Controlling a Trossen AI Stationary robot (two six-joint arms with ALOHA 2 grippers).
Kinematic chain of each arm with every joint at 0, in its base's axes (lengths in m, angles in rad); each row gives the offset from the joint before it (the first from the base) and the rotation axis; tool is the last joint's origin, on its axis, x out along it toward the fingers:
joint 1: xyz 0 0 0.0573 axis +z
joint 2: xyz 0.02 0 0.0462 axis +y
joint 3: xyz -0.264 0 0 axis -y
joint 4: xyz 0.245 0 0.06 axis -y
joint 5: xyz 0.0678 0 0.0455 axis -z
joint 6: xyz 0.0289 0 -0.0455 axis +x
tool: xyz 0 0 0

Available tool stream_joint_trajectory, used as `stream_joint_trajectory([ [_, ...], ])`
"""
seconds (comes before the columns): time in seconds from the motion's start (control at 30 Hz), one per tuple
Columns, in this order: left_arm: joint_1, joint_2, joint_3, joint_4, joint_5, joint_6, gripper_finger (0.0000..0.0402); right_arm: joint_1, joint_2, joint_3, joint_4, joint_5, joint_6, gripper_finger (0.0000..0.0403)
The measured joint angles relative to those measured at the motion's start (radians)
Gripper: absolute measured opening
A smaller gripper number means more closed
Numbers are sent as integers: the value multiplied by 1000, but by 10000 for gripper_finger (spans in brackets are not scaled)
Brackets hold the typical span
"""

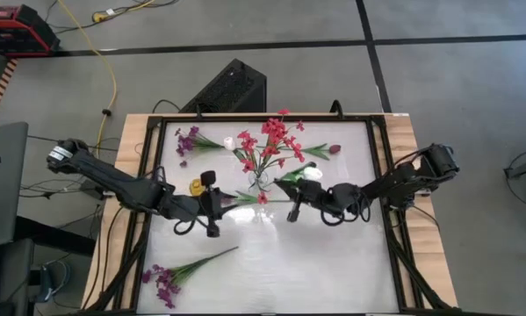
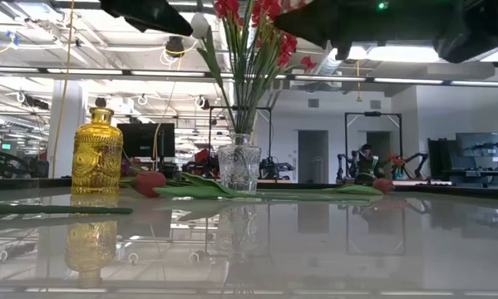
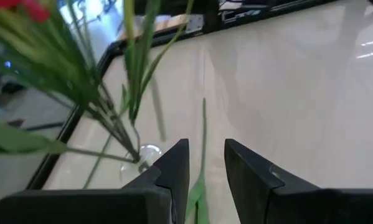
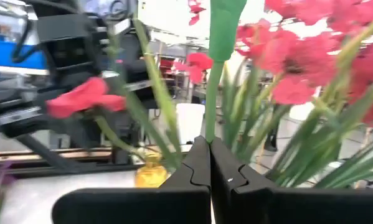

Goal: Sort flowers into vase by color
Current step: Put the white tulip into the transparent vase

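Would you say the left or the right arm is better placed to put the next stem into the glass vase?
Probably the right: its gripper is shut on a green stem beside the glass vase. The left gripper is open, holding nothing.

In the low view both arms are cut off by the top edge, as are the red flower heads (image 2: 247, 10) in the clear glass vase (image 2: 239, 166). In the right wrist view the green stem (image 4: 218, 56) pinched in the right claw (image 4: 210, 163) runs out of the top edge, its bloom unseen, and the nearby red blooms (image 4: 298, 59) are blurred. In the left wrist view the stems (image 3: 121, 93) are blurred.
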Motion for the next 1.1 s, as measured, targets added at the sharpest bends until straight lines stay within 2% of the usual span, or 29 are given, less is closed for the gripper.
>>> stream_joint_trajectory([
  [0.07,-8,-13,-60,85,-2,48,91,-21,0,0,3,-7,0,15],
  [0.23,4,-97,-320,483,10,105,91,-61,0,0,10,-36,12,15],
  [0.33,5,-180,-404,603,23,124,91,-77,0,0,14,-40,24,15],
  [0.5,5,-312,-437,607,28,153,91,-93,0,0,15,-40,40,15],
  [0.63,5,-359,-437,567,29,161,91,-111,9,0,18,-47,75,16],
  [0.77,5,-351,-437,546,66,160,91,-138,54,10,22,-70,118,17],
  [0.93,5,-293,-438,544,113,150,91,-140,94,43,50,-66,91,17],
  [1.1,5,-254,-438,575,117,156,91,-140,95,69,-22,-49,90,17],
])
